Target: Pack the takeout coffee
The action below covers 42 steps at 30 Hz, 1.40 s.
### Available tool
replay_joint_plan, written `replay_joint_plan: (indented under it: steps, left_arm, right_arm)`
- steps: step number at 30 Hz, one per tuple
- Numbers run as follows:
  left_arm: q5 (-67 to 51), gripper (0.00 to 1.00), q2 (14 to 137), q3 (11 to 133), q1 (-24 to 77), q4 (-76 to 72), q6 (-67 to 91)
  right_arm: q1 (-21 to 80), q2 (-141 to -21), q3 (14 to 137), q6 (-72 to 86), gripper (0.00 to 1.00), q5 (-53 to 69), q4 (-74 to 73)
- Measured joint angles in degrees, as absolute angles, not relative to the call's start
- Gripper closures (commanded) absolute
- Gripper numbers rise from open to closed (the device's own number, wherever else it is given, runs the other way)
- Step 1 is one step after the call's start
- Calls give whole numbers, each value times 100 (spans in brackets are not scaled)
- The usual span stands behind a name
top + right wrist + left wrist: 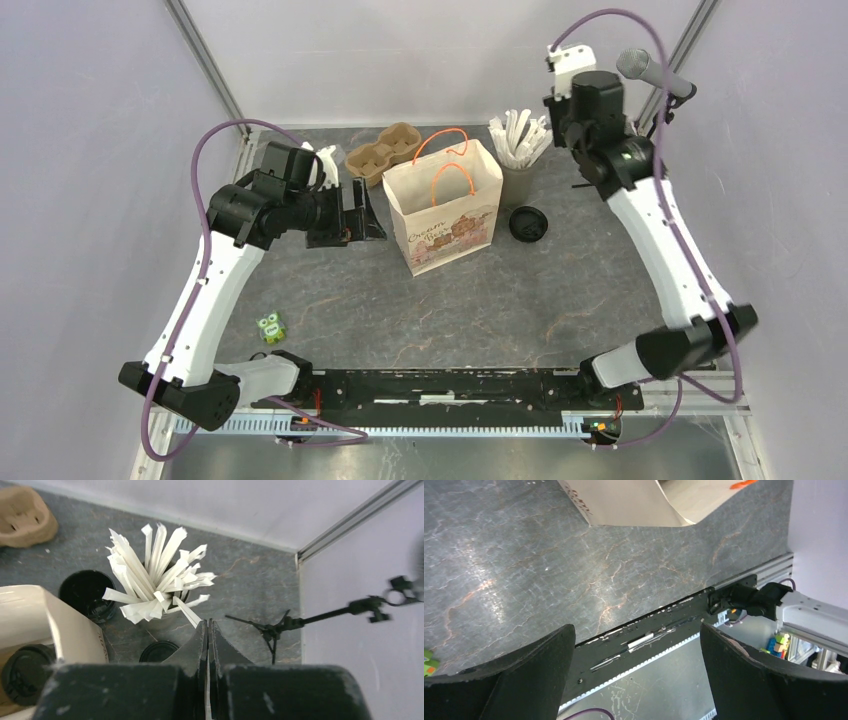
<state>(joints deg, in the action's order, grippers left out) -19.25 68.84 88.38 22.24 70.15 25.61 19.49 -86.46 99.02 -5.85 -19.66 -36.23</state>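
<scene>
Evidently, with the coffee sitting down in the bag and a black lid lying beside it on the table, I held my right claw clenched over the sticks, perhaps to add one, my left claw released, idle near the bag.

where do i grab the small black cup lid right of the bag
Probably the rim, from above: the small black cup lid lies flat, with the white paper bag and grey cup of sticks close on its left and behind.
</scene>
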Motion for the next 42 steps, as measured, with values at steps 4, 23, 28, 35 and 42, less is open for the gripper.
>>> replay_joint_plan:
  steps: [4, 23, 28, 35, 42]
  left_arm:
    - [-1525, 0, 6884, 8842, 2224, 7017, 2561]
    - [-1267, 0, 6858, 9002, 2222, 7019, 2563]
    - [-1280, 0, 6860, 9118, 2222, 7013, 2561]
    - [-1271, 0, 6858, 9157, 2222, 6987, 2563]
    - [-1253, 0, 6807, 9157, 2222, 6936, 2563]
  right_arm:
    - [1949, -7957, 9994, -668, 100, -1997, -3765]
    - [1946, -6665, 11279, -217, 100, -633, -4545]
    - [1949, -6370, 11231, 336, 100, 720, -3983]
    - [1955, -6416, 10184, 1050, 100, 2281, -3262]
    - [2071, -6812, 9170, 1389, 100, 2709, -2895]
